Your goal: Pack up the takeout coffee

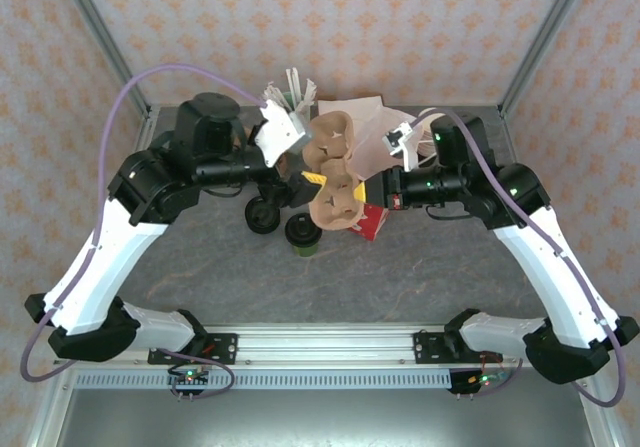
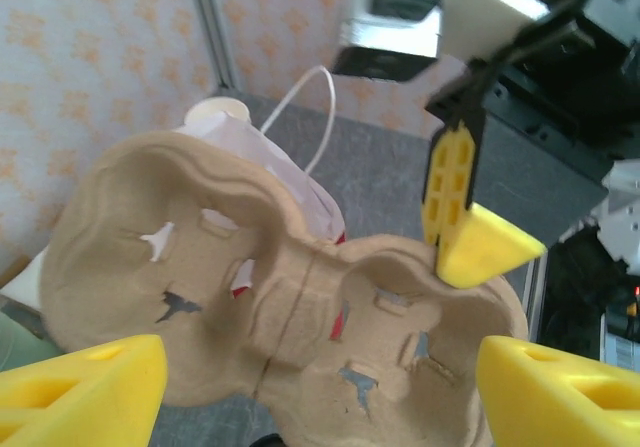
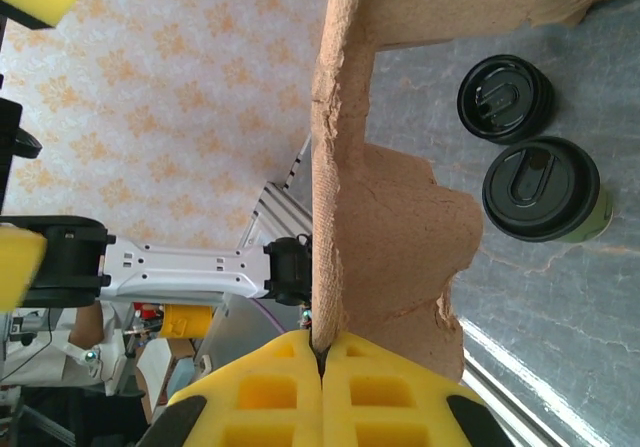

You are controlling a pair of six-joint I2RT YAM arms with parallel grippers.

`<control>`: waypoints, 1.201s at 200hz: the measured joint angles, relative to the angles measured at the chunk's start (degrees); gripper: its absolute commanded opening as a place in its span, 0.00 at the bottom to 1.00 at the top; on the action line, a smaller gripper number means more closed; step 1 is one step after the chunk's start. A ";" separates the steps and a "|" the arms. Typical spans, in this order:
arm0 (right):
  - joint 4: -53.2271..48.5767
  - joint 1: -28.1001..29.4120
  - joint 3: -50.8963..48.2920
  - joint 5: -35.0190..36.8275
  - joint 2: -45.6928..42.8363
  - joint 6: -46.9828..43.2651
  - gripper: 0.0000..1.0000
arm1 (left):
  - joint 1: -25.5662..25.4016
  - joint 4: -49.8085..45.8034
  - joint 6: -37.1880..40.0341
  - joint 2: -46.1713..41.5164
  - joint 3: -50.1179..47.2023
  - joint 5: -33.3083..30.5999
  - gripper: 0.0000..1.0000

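Observation:
The takeout coffee (image 1: 302,233), a short cup with greenish sides and a black lid, stands on the table below the raised carrier; the right wrist view has it (image 3: 545,189) at the right. A brown pulp cup carrier (image 1: 335,172) hangs in the air between the arms. My right gripper (image 1: 378,191) is shut on the carrier's rim (image 3: 400,217), its fingertips (image 3: 322,352) pinching the edge. My left gripper (image 2: 320,397) is open, its yellow fingers wide apart at the left side of the carrier's middle; I cannot tell whether they touch it.
A second black-lidded item (image 1: 263,217) sits just left of the coffee, also seen from the right wrist (image 3: 505,97). A red bag (image 1: 372,223) lies under the carrier's right side. White bags and paper (image 1: 365,127) stand behind it. Frame posts mark the back corners.

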 measured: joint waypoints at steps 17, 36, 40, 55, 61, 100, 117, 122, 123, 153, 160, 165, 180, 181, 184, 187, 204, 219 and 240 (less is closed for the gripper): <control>-0.57 0.00 0.00 -0.83 0.81 -0.02 0.00 | -1.18 -1.22 1.92 1.81 -0.24 -1.07 0.79; -0.79 0.00 0.00 -2.08 1.84 -0.02 0.00 | -1.68 -2.97 3.89 4.28 -0.24 -1.27 0.78; -0.79 0.00 0.00 -2.36 2.08 -0.02 0.00 | -1.68 -3.41 4.44 4.85 -0.22 -1.22 0.78; -0.81 0.00 0.00 -3.26 2.80 0.00 0.00 | -1.66 -5.07 5.97 6.60 -0.22 -1.25 0.78; -0.81 0.00 0.00 -3.54 2.97 -0.02 0.00 | -1.66 -5.68 6.54 7.19 -0.22 -1.25 0.78; -1.03 0.00 0.00 -4.81 3.21 -0.24 0.00 | -1.66 -6.82 9.53 7.58 -0.94 -2.78 0.75; -1.03 0.00 0.00 -5.33 3.21 -0.46 0.00 | -1.66 -6.95 10.25 7.72 -1.14 -4.24 0.71; -1.03 0.00 0.00 -5.51 3.21 -0.52 0.00 | -1.66 -7.10 10.43 7.82 -1.11 -4.39 0.69; -1.05 0.00 0.00 -5.53 3.21 -0.52 0.00 | -1.66 -7.13 10.58 7.85 -1.11 -4.50 0.69; -1.16 0.00 0.00 -5.95 3.34 -0.92 0.00 | -1.66 -8.35 11.21 9.33 0.28 -5.49 0.67; -1.33 0.00 0.00 -5.97 3.45 -0.98 0.00 | -1.66 -8.35 11.21 9.49 0.28 -5.68 0.68; -1.44 0.00 0.00 -6.05 3.54 -1.07 0.00 | -1.66 -8.35 11.23 9.57 0.28 -5.70 0.69; -1.79 0.00 0.00 -6.19 3.80 -1.11 0.00 | -1.66 -8.26 11.23 9.57 0.28 -5.73 0.76; -1.81 0.00 0.02 -6.23 3.82 -1.11 0.00 | -1.66 -8.26 11.19 9.57 0.28 -5.73 0.76; -1.84 0.00 0.02 -6.29 3.82 -1.14 0.00 | -1.66 -8.24 11.26 9.57 0.28 -5.73 0.76; -1.92 0.00 0.02 -6.36 3.87 -1.18 0.00 | -1.66 -8.17 11.34 9.57 0.28 -5.77 0.76; -2.10 0.00 0.02 -6.73 3.91 -1.51 0.00 | -1.66 -8.09 11.34 9.57 0.28 -5.92 0.75; -2.29 0.00 0.02 -6.99 3.91 -1.73 0.00 | -1.64 -8.09 11.45 9.57 0.35 -5.97 0.74; -2.29 0.11 0.02 -7.17 3.91 -1.97 0.00 | -1.62 -8.11 12.00 9.60 0.35 -5.92 0.71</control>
